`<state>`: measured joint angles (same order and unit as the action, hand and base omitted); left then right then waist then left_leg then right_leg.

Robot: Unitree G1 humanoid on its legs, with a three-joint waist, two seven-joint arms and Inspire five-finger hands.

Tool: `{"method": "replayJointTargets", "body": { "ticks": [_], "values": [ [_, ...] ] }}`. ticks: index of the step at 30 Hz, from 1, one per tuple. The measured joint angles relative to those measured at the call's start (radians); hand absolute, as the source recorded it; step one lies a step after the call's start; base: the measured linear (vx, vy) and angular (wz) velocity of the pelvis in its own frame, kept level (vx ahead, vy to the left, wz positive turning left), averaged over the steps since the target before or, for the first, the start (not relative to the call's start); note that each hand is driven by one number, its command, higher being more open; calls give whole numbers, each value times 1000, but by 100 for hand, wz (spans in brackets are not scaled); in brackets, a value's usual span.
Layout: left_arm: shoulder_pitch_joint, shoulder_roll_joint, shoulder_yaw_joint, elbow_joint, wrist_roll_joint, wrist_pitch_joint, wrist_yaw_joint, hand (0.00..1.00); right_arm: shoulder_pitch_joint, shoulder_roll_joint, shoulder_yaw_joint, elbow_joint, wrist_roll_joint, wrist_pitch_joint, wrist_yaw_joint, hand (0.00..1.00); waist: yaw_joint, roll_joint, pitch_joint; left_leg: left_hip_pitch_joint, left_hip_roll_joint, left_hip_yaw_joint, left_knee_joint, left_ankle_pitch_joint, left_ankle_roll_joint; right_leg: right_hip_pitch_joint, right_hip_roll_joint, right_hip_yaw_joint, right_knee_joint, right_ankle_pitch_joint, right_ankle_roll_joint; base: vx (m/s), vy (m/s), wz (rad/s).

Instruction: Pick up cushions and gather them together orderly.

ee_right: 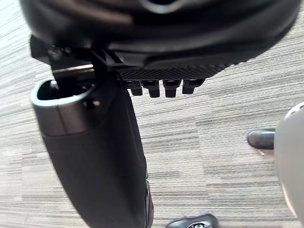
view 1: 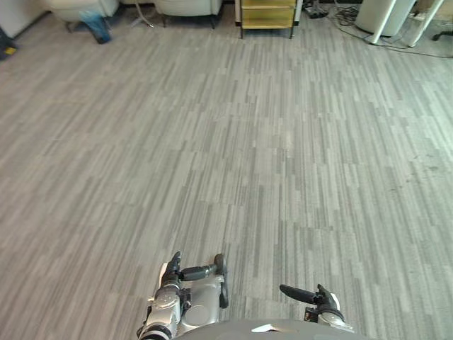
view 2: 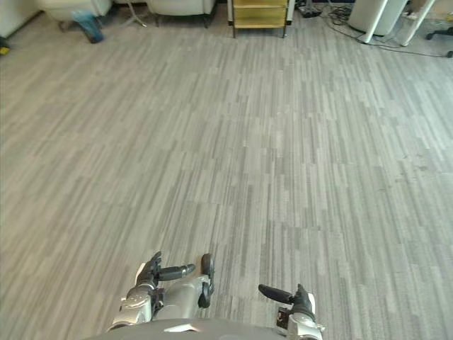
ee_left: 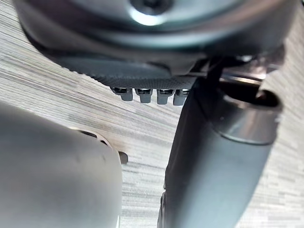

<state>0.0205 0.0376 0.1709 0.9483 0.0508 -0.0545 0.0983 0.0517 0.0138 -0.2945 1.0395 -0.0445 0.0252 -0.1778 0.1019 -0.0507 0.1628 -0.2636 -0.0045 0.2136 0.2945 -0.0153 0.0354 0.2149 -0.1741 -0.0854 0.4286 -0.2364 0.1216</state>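
left robot hand (view 1: pixel 190 283) hangs low over the grey striped carpet floor (view 1: pixel 233 149), fingers relaxed and holding nothing. right robot hand (view 1: pixel 315 297) hangs beside it over the same floor, also loose and empty. well beyond both hands, at the floor's far edge, stand a wooden drawer cabinet (view 1: pixel 267 14) and pale armchairs (view 1: pixel 187 7).

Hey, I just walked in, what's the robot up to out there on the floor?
The robot stands over grey striped carpet floor, looking down at it. Its left hand and right hand hang low at the near edge of the view, fingers relaxed, holding nothing. At the far side stand pale upholstered chairs and a wooden cabinet. Whether cushions have been gathered elsewhere can't be told from here.
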Motion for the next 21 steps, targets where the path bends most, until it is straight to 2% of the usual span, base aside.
{"method": "replayJointTargets", "body": {
  "ticks": [1,2,3,4,5,7,8,9,11,12,13,14,15,16,17,18,19,20,21],
  "values": [
    [-3,11,-12,20,1,0,1,100,5,-2,1,1,-15,0,5,100,-6,-4,-3,61,-17,3,11,-57,11,-100,-39,17,287,75,74,600,203,2],
    [-5,14,-20,27,0,2,2,100,5,-3,1,1,-16,0,7,100,-10,-4,-3,84,-21,0,9,-73,16,-136,-53,18,377,86,89,585,175,2],
    [-5,17,-34,45,0,3,4,100,0,-7,-1,-4,-14,-3,15,100,-20,0,0,145,-28,-2,0,-102,17,-213,-87,-7,542,75,71,557,130,-2],
    [-5,16,-46,59,1,7,2,100,-1,-16,3,-17,-16,-9,22,100,-27,10,3,231,-31,-4,-35,-123,20,-286,-125,-65,644,44,15,535,104,-4],
    [-2,14,-48,59,1,10,2,100,-1,-18,2,-25,-16,-11,23,100,-29,14,4,262,-29,-6,-53,-130,18,-311,-134,-86,659,35,1,497,59,-7],
    [9,12,-67,62,0,14,3,100,-11,-22,2,-43,-16,-16,23,100,-37,32,14,390,-13,-10,-133,-134,17,-407,-136,-167,572,-12,-69,457,-20,6],
    [9,13,-75,65,0,14,3,100,-18,-24,2,-42,-16,-17,24,100,-44,34,14,413,-1,-12,-145,-134,16,-432,-126,-188,503,-18,-79,428,-114,19],
    [10,14,-79,70,0,14,2,100,-28,-25,1,-43,-17,-17,24,100,-49,37,16,440,18,-14,-159,-138,10,-466,-98,-205,357,-15,-78,413,-174,24],
    [12,18,-81,76,0,14,2,100,-38,-25,1,-42,-25,-16,25,100,-57,35,18,469,48,-35,-174,-166,-32,-502,-41,-190,69,55,-64,462,-263,33],
    [3,20,-82,92,-1,14,1,100,-43,-36,-1,-33,-26,-14,26,100,-65,37,20,501,68,-65,-188,-190,-64,-488,4,-163,-14,198,-112,526,-360,9],
    [-4,4,-76,98,2,13,4,100,-59,-51,1,-13,-39,-14,27,100,-47,64,17,493,81,-90,-194,-179,-52,-480,30,-160,-18,201,-120,507,-358,-5],
    [-3,5,-77,98,4,7,-8,100,-75,-62,-12,2,-47,-13,26,100,-54,64,25,499,63,-132,-202,-149,-43,-504,25,-118,49,166,-123,304,-220,-21],
    [-3,5,-77,98,4,6,-9,100,-75,-63,-13,2,-48,-13,26,100,-54,63,25,500,63,-133,-201,-147,-43,-504,24,-117,53,163,-123,272,-206,-7],
    [-1,-9,-75,106,8,2,-9,100,-74,-75,-42,20,-49,-5,25,100,-60,68,21,525,63,-143,-186,-135,-58,-505,17,-107,115,91,-127,354,-258,-6],
    [-3,-12,-70,115,18,1,-7,100,-72,-91,-39,35,-53,-5,26,100,-60,84,15,517,80,-154,-142,-146,-75,-483,28,-115,106,55,-129,494,-324,8],
    [-3,-25,-65,126,23,1,-6,100,-62,-100,-57,39,-51,-3,28,100,-64,103,10,483,104,-181,-53,-163,-101,-440,49,-142,64,44,-131,410,-264,27],
    [-3,-28,-64,126,24,1,-11,100,-56,-100,-75,42,-51,-3,28,100,-65,120,5,448,121,-202,38,-167,-109,-401,64,-160,30,37,-129,381,-230,46],
    [-2,-35,-57,116,26,1,-16,100,-42,-102,-79,43,-51,1,24,100,-67,124,4,391,143,-221,191,-158,-130,-349,81,-187,-9,34,-133,240,-146,53],
    [2,-35,-33,107,35,2,-20,100,-24,-104,-71,32,-51,1,24,100,-68,125,5,326,171,-232,352,-120,-182,-295,98,-213,-44,30,-144,229,-132,52]
  ]
}}
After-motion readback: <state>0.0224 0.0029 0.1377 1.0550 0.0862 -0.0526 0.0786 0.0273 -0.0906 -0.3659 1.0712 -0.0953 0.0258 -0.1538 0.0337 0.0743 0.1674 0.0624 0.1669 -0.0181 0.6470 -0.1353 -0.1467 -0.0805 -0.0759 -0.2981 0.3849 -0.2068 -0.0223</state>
